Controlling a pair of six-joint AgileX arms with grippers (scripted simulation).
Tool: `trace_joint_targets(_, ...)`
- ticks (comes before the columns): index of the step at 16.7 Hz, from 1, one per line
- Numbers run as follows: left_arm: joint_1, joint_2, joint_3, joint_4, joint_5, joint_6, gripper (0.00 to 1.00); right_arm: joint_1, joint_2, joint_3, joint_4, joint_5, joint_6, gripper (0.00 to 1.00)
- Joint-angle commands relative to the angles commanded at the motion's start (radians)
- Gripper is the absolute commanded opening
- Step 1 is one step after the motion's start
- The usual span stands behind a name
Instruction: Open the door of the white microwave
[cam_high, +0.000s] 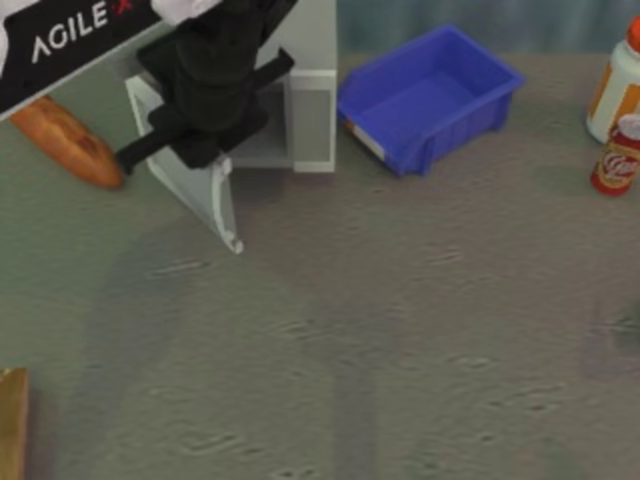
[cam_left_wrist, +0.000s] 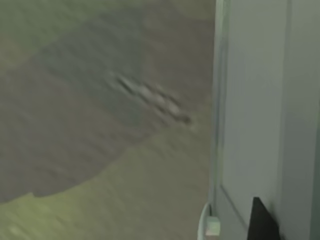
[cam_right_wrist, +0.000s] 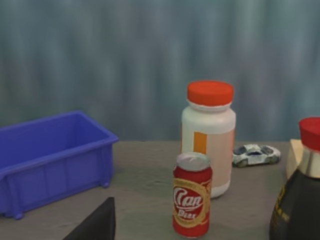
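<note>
My left gripper (cam_high: 200, 140) sits over the front of the boxy white-and-grey microwave (cam_high: 310, 100) at the top view's back left, right at the door. Can't tell whether its fingers are apart or clamped: arm body hides them from above, and the left wrist view shows only one dark fingertip (cam_left_wrist: 262, 220) against the panel. The flat white-framed door with grey translucent window (cam_high: 205, 190) stands swung well out from the cavity, free edge angled toward the table front.

My judgement: opening is mostly done, a bit more swing left.

Risks:
- finger slips off the door edge if the pull doesn't follow the hinge arc
- pulling straight instead of along the arc could drag the whole microwave
- my wrist is near the brown bread loaf (cam_high: 70, 145) just left of the door; a wider swing could knock it

Right arm is parked off to the right, looking at the blue plastic bin (cam_right_wrist: 45, 160) and the red soda can (cam_right_wrist: 192, 195).
</note>
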Motion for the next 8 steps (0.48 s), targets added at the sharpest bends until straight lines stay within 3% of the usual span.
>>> trace_joint_targets(6,-0.003,0.002,0.003,-0.002,0.003,0.001,0.00,0.000,0.000,0.000,0.000,0.000,0.000,1.00)
trace_joint_targets(8,0.009,0.018,0.041,-0.036,0.035,0.011,0.00,0.000,0.000,0.000,0.000,0.000,0.000,1.00)
